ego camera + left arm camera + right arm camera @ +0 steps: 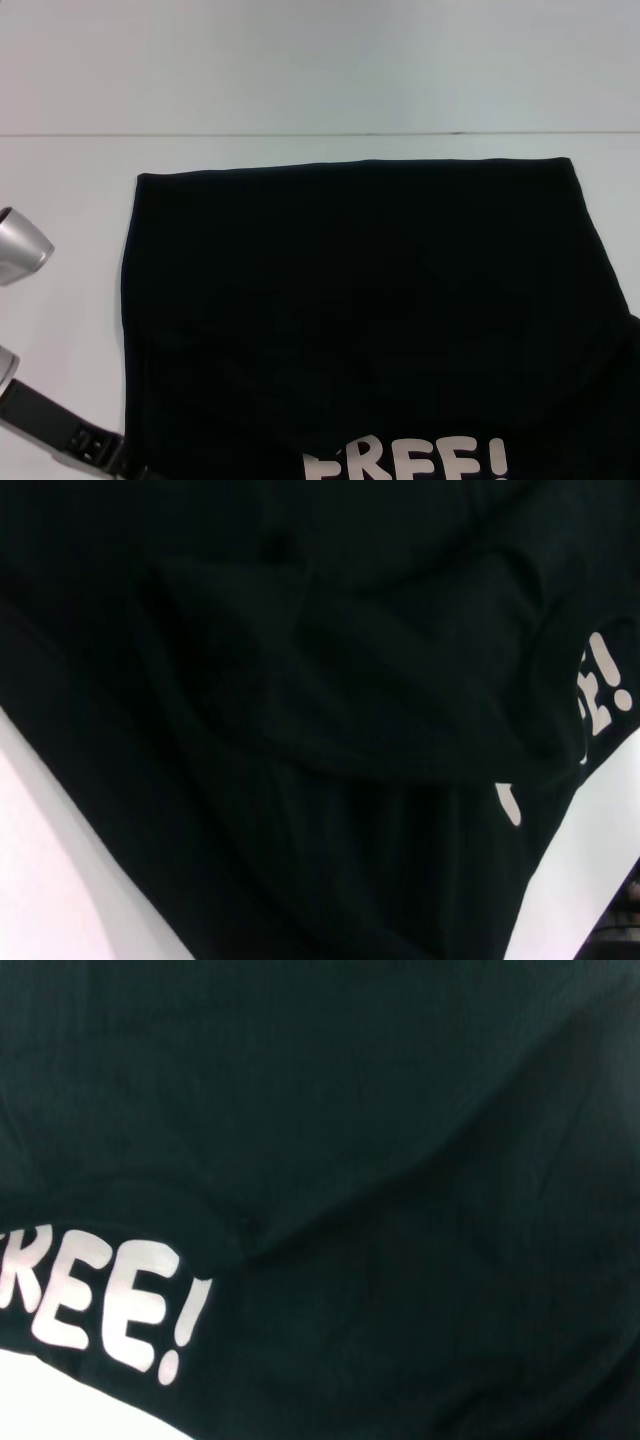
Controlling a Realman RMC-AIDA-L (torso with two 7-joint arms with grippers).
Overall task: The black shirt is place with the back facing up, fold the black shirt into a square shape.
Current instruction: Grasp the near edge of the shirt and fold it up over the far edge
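The black shirt (350, 300) lies spread on the white table, its far hem straight and its near part running out of the head view. A white "FREE!" print (405, 460) shows at its near edge, and again in the right wrist view as print (100, 1305). In the left wrist view the shirt (330, 710) fills the picture with soft folds and a bit of the print (600, 695) at one side. My left arm (60, 435) reaches in at the near left, ending by the shirt's near left edge. My right arm is out of the head view.
The white table (60, 170) surrounds the shirt, with bare surface to the left and beyond the far hem. A thin line (300, 133) marks the table's far edge against the pale wall.
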